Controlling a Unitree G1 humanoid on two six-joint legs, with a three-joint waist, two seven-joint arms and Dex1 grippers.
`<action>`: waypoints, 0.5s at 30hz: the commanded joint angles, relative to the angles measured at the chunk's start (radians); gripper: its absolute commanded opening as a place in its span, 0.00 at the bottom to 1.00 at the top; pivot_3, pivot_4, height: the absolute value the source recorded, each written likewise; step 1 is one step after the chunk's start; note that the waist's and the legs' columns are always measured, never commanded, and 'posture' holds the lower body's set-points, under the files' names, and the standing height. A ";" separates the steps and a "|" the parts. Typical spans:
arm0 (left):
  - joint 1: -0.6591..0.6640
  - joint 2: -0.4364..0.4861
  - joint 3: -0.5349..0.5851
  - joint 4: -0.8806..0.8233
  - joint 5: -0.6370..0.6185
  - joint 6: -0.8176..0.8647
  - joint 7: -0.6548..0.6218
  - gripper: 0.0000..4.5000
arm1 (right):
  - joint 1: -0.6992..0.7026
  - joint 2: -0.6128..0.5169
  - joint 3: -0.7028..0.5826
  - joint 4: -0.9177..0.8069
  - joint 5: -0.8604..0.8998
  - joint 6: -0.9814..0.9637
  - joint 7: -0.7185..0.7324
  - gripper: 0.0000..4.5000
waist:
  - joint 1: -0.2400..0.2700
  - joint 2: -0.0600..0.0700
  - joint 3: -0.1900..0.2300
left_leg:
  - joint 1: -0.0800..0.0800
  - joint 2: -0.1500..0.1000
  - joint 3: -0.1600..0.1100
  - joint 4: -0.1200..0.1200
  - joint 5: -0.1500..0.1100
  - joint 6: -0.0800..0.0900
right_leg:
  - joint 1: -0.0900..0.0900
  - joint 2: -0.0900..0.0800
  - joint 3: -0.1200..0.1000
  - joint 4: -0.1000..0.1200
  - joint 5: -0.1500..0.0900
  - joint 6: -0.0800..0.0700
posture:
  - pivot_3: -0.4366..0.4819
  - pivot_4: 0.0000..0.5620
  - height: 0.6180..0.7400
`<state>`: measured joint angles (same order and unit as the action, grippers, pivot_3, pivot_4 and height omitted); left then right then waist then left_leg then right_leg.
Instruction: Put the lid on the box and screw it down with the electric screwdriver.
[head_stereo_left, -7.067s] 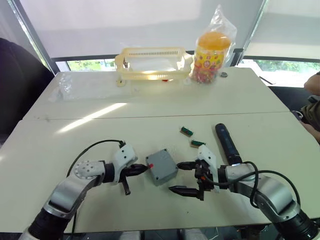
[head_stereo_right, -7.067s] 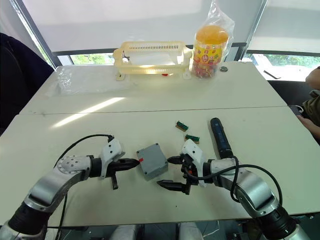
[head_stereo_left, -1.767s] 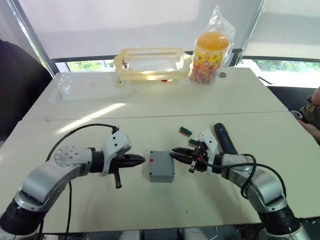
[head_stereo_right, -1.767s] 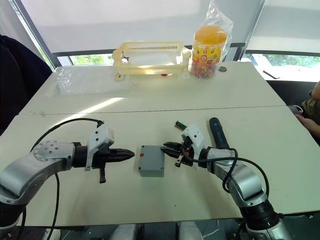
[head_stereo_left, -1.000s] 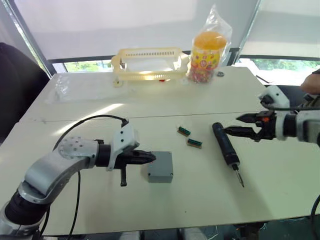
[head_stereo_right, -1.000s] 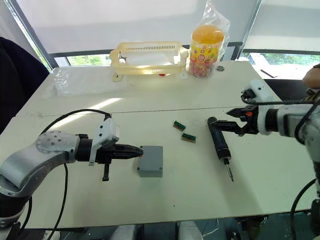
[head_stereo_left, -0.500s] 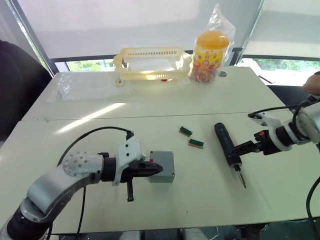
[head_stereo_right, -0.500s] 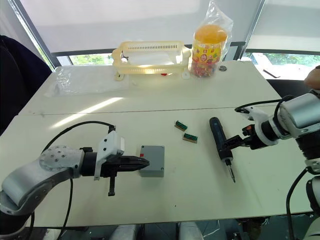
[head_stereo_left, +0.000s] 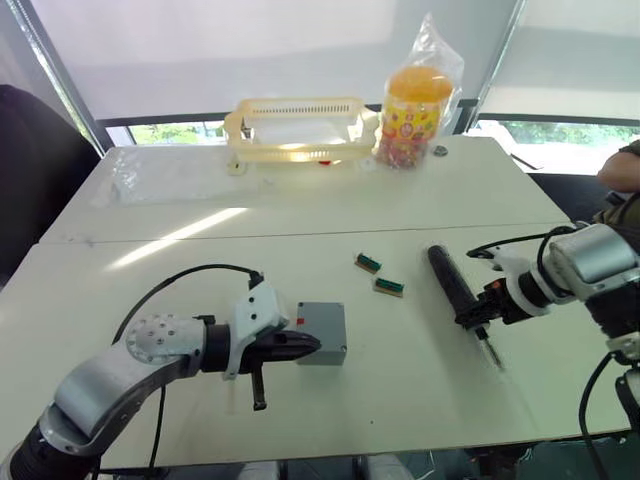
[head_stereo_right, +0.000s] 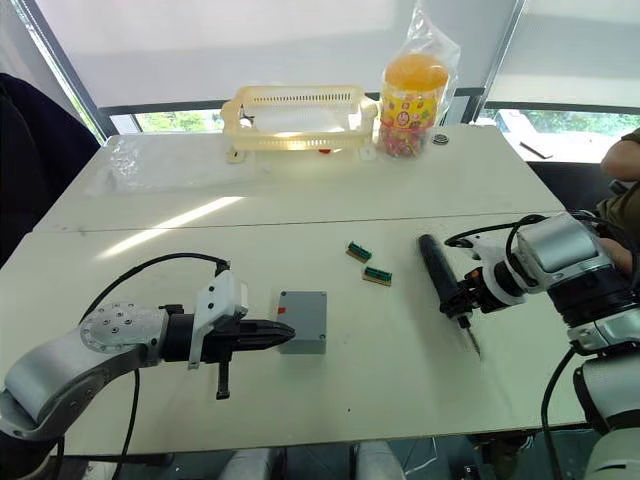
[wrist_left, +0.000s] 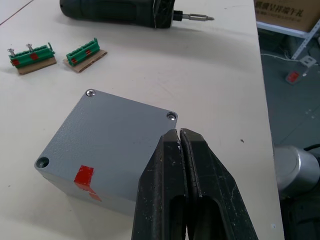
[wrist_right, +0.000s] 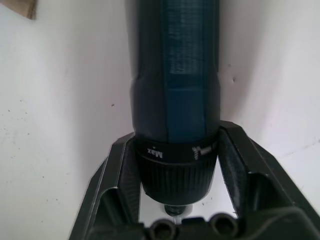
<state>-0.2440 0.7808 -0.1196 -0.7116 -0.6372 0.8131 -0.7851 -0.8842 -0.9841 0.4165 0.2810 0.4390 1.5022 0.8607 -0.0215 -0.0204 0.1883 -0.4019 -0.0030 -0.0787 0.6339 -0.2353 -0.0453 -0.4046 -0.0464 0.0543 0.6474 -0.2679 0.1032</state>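
— So, how far along is the job being judged to be?

— The table (head_stereo_left: 300, 205) is carrying the box (head_stereo_left: 322, 334) near the front edge with the lid (wrist_left: 107, 137) already seated on it; screws are being seen at two corners, a third hole is looking empty, so driving is being judged unfinished.

— And the arms?

— The left gripper (head_stereo_left: 312, 343), its fingers pressed together on nothing, is being held above the box's edge. The electric screwdriver (head_stereo_right: 441, 276), lying well apart to the right, is being clasped near its collar by the right gripper (wrist_right: 175, 172). The green terminal blocks (head_stereo_left: 381, 276) are being left untouched between.
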 joint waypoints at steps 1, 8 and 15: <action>0.001 0.003 0.019 -0.010 0.009 -0.029 -0.003 0.00 | 0.023 0.004 0.038 0.009 -0.048 -0.033 -0.017 0.39 | 0.000 -0.002 -0.001 | 0.002 0.000 0.000 0.000 0.000 0.000 | 0.002 0.000 0.000 0.000 -0.001 -0.001 | 0.48 0.27 1.00; -0.001 0.024 0.038 0.022 0.024 -0.052 -0.028 0.00 | 0.065 -0.006 -0.098 -0.041 -0.079 -0.042 -0.103 0.39 | 0.007 -0.002 -0.001 | 0.009 0.000 0.000 -0.001 0.000 0.000 | 0.011 -0.001 0.000 -0.004 -0.002 -0.004 | 0.48 0.27 1.00; -0.076 0.024 0.080 0.201 0.012 -0.103 -0.115 0.00 | 0.116 0.184 -0.472 -0.411 -0.182 -0.069 -0.438 0.39 | 0.002 0.007 0.003 | 0.001 -0.001 0.003 -0.001 0.000 0.000 | -0.002 -0.001 0.004 0.002 0.000 0.001 | 0.48 0.27 1.00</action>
<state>-0.3038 0.8007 -0.0607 -0.5273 -0.6207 0.7380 -0.8703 -0.7595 -0.8010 0.0200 -0.0200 0.2880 1.4637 0.4792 -0.0195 -0.0132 0.1912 -0.4037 -0.0034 -0.0767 0.6319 -0.2351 -0.0457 -0.4101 -0.0464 0.0575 0.6511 -0.2679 0.1042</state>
